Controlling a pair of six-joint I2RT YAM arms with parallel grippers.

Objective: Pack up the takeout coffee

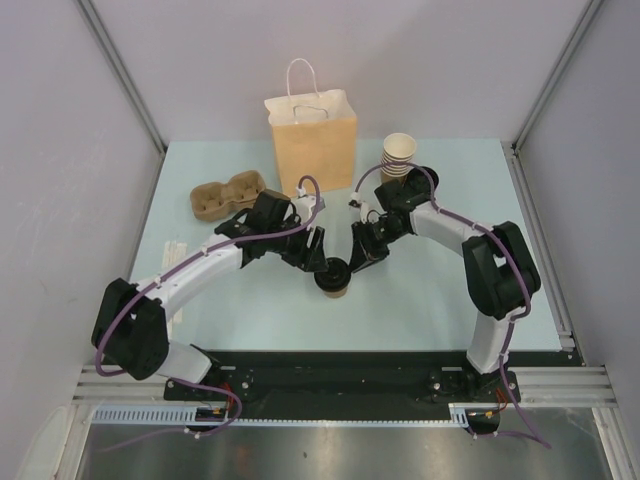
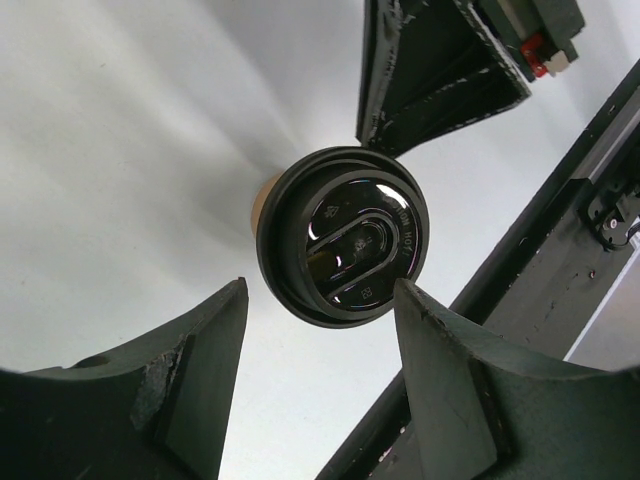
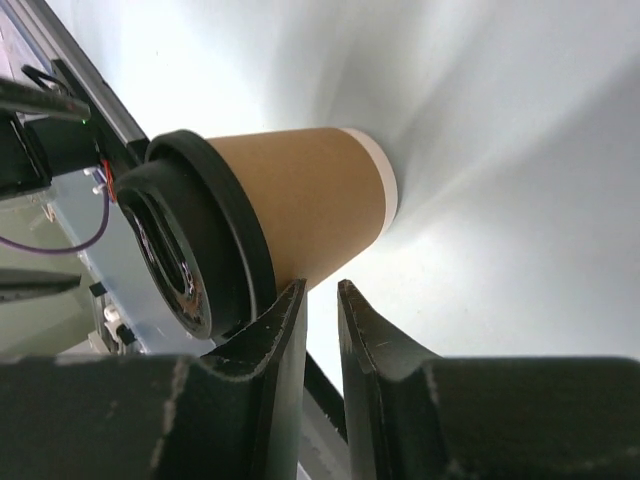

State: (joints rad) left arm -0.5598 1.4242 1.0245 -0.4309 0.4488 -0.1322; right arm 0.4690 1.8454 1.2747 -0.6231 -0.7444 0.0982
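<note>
The pale blue table [image 1: 430,290] sits boxed in by white panels. At its back edge stands a paper bag [image 1: 312,135], with a stack of lidless cups [image 1: 398,155] to one side and a pulp cup carrier [image 1: 226,195] to the other.

The takeout coffee [image 1: 333,277] stands upright mid-table, well short of the bag and between my two arms. My left gripper [image 2: 320,300] hangs spread wide near the black lid [image 2: 343,235], its fingers clear of it as far as I can tell, gripping nothing. My right gripper [image 3: 322,290] has its fingers pinched almost together with only a slit between them and nothing in it. Its tips sit at the brown wall just under the lid's rim, and I cannot tell whether they touch.

I judge the cup to be light and thin-walled, so a hard squeeze would dent it or pop the lid. The glossy lid looks slippery and only pressed on, so I would not lift by it. The better hold is across the paper wall, just below the rim where the cup is stiffest, with gentle pressure and the cup kept upright in case it holds liquid.
</note>
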